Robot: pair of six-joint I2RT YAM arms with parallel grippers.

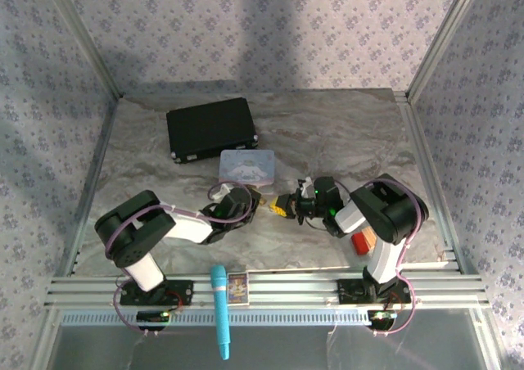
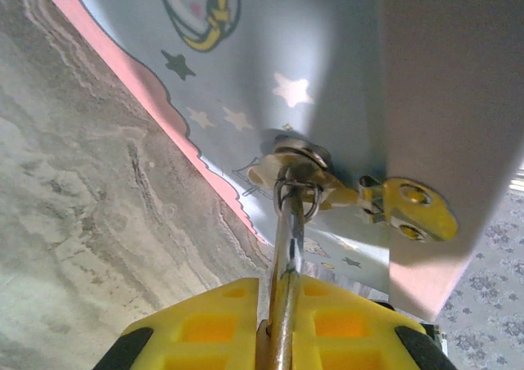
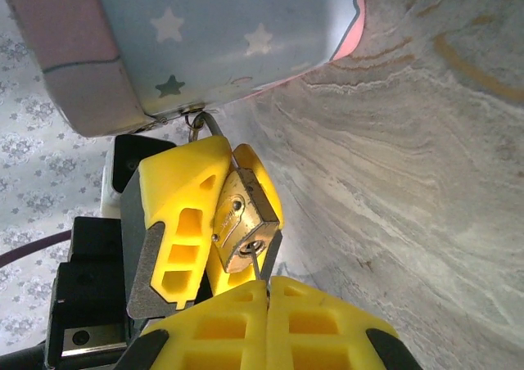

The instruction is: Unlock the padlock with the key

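Closest to me, on the metal rail (image 1: pixel 327 286) at the near edge, a bright blue tube (image 1: pixel 219 309) lies across it with a little printed box (image 1: pixel 237 286) right beside it. Over by the right arm's base there's a red-and-orange block (image 1: pixel 363 241), half hidden behind that arm, well off to the side of the action.

Further in, the two arms reach toward each other over the middle of the marbled surface (image 1: pixel 344 141). The left claw (image 2: pixel 278 288) is squeezed narrow on the padlock (image 3: pixel 241 223), gripping the small brass body flat between its yellow fingers. So the padlock sits in the gap between the two claws. The right claw (image 3: pixel 267 286) is pinched completely together on the key (image 3: pixel 259 268), a thin silvery sliver poking out of its fingertips with the tip right at the keyhole. Can't tell how far in it goes.

Just behind them sits the pale blue tin (image 1: pixel 246 167), stars and pink trim, and it's really crowding things. The shackle (image 3: pixel 205 127) ends up right under the tin's edge, and I honestly can't tell whether it touches. Both wrist views have that tin looming close.

Beyond the tin, a bit further back and left, a black case (image 1: pixel 211 128) lies flat and shut, clear of both arms. Then it's just flowery wallpaper walls (image 1: pixel 246 26).
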